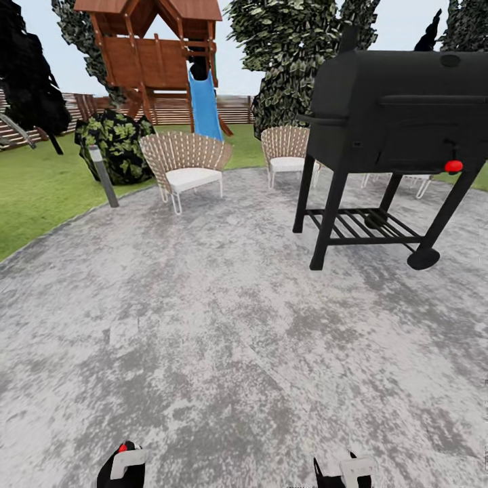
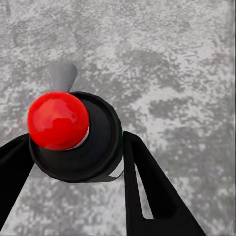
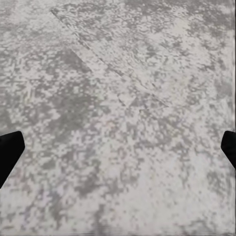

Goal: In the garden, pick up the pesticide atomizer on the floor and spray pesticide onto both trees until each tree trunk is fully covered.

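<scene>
My left gripper [image 2: 73, 150] is shut on the pesticide atomizer [image 2: 96, 140], a black round body with a shiny red knob and a grey nozzle. In the head view the left gripper [image 1: 122, 469] sits at the bottom edge with the atomizer's red knob [image 1: 123, 447] peeking out. My right gripper [image 1: 344, 472] is low at the bottom edge. Seen from the right wrist, it [image 3: 118, 152] is open over bare grey paving. A mottled green-and-white tree crown [image 1: 288, 61] rises behind the chairs; its trunk is hidden.
A black barbecue grill [image 1: 396, 122] on legs stands close at the right. Two wicker chairs [image 1: 184, 163] [image 1: 286, 150] sit at the paving's far rim, with a grey bollard [image 1: 103, 175], a bush [image 1: 118, 146] and a wooden play tower with a blue slide [image 1: 203, 102] beyond. Grey paving [image 1: 224, 339] stretches ahead, lawn at left.
</scene>
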{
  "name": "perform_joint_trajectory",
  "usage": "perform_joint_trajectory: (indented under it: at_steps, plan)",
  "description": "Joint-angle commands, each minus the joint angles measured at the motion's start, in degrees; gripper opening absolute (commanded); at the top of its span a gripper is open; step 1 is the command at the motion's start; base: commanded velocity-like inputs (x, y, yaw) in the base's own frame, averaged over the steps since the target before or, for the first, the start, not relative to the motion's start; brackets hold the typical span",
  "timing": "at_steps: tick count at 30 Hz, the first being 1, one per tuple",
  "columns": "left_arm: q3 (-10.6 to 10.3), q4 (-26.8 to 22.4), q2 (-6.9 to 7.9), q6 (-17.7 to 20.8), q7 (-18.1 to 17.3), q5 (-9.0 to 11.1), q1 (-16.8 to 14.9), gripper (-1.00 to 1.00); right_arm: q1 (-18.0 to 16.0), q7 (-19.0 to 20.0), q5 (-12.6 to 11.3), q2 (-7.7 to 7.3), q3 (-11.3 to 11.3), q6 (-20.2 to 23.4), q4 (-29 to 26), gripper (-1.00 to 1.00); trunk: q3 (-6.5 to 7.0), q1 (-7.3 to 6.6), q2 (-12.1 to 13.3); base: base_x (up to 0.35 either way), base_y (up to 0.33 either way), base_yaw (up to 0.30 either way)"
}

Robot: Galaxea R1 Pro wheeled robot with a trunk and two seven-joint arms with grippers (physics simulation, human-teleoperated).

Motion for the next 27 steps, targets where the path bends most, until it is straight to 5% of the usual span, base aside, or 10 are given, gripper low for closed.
perform_joint_trajectory:
  at_steps: [1, 27]
  plan:
    - [0.0, 0.0, 0.00, 0.0, 0.0, 0.0, 0.0, -1.00, 0.0, 0.0, 0.0, 0.00, 0.0, 0.0, 0.0, 1.00, 0.00, 0.00, 0.0, 0.004, 0.000, -0.261]
    - [0.0, 0.0, 0.01, 0.0, 0.0, 0.0, 0.0, -1.00, 0.0, 0.0, 0.0, 0.00, 0.0, 0.0, 0.0, 1.00, 0.00, 0.00, 0.0, 0.000, 0.000, -0.261]
